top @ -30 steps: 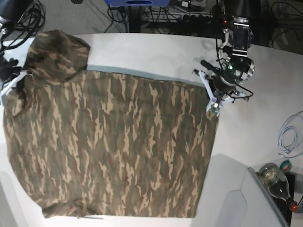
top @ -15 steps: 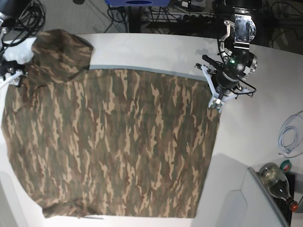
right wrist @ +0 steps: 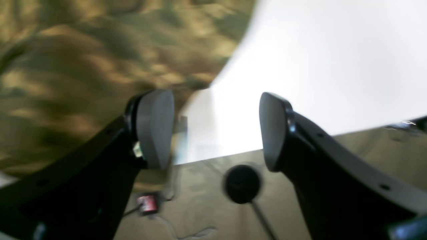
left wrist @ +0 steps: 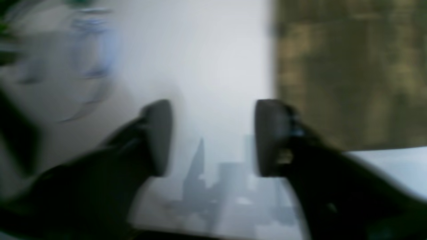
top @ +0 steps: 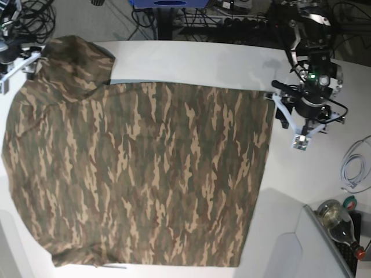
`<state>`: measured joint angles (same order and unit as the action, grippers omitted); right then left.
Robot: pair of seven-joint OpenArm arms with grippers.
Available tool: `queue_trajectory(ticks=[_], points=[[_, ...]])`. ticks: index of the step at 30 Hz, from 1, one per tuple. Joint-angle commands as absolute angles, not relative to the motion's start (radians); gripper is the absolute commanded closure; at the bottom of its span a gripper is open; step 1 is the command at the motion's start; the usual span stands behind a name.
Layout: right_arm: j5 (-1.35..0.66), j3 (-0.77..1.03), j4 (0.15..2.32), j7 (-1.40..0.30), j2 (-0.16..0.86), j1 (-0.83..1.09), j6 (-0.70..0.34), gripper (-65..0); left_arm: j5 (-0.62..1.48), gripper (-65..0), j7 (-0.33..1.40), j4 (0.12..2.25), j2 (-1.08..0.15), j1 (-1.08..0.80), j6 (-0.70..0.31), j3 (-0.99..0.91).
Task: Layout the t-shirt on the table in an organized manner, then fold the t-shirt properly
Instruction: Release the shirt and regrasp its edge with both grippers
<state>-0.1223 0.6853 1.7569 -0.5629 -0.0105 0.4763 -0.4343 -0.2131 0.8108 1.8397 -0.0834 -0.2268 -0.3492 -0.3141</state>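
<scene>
The camouflage t-shirt (top: 139, 174) lies spread flat on the white table (top: 197, 63), with one sleeve bunched at the far left corner. My left gripper (top: 291, 126) is open and empty, just off the shirt's right edge. In the left wrist view the left gripper (left wrist: 213, 138) hovers over bare table with the shirt (left wrist: 350, 73) to its right. My right gripper (top: 17, 68) is open and empty at the shirt's far left corner, by the table edge. In the right wrist view the right gripper (right wrist: 215, 130) has the shirt (right wrist: 83, 66) to its left.
A coiled white cable (top: 353, 168) lies at the right edge. A bottle (top: 339, 223), a tape roll (top: 351, 202) and a grey box corner (top: 290, 249) are at the front right. Cables and floor (right wrist: 200, 206) lie past the far table edge.
Both grippers have let go of the shirt's far corners and risen, the left one moving outward and the right one back. The shirt's far right corner now lies further right, and the cloth is flatter.
</scene>
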Motion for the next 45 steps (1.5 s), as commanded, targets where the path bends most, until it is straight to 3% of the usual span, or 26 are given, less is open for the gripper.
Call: queue_trajectory(ticks=[1,4,6,7,10,15,17,25,32,38,45], points=[[-0.168,0.696,1.774,-0.535,-0.004,0.504,-0.466,-38.4,-0.231,-18.1,0.802,1.84,-0.108,-0.219,-0.335,-0.329],[-0.355,0.745,1.75,-0.495,-0.027,0.545,-0.615,-44.6,-0.17,-3.5,0.779,1.793,-0.102,-0.231,-0.363,-0.395],[-0.46,0.782,1.713,-0.493,-0.028,0.545,-0.682,-47.7,-0.035,-1.6,0.742,1.761,-0.102,-0.257,-0.44,-0.489],[-0.495,0.8,1.692,-0.493,-0.027,0.545,-0.698,-48.0,0.065,-4.3,0.723,1.742,-0.102,-0.269,-0.492,-0.542],[-0.526,0.855,1.661,-0.49,-0.025,0.536,-0.698,-48.0,0.306,-20.2,0.714,1.685,-0.111,-0.308,-0.579,-0.664],[-0.526,0.888,1.659,-0.493,-0.03,0.529,-0.698,-48.0,0.506,-55.8,0.71,1.535,-0.156,-0.329,-0.676,-0.7],[-0.526,0.889,1.659,-0.493,-0.028,0.53,-0.698,-48.0,0.51,-60.4,0.708,1.474,-0.159,-0.315,-0.698,-0.697],[-0.526,0.889,1.659,-0.493,-0.025,0.544,-0.698,-48.0,0.509,-58.4,0.708,1.319,-0.12,-0.208,-0.698,-0.691],[-0.526,0.892,1.659,-0.493,-0.025,0.559,-0.698,-48.0,0.509,-56.3,0.707,1.213,-0.11,-0.171,-0.696,-0.578],[-0.532,0.883,1.58,-0.493,-0.031,0.578,-0.698,-48.2,0.509,-43.6,0.707,1.218,-0.09,-0.168,-0.696,-0.576],[-0.527,0.811,1.544,-0.49,-0.024,0.579,-0.698,-48.5,0.509,-16.6,0.707,1.214,-0.096,-0.162,-0.696,-0.578]])
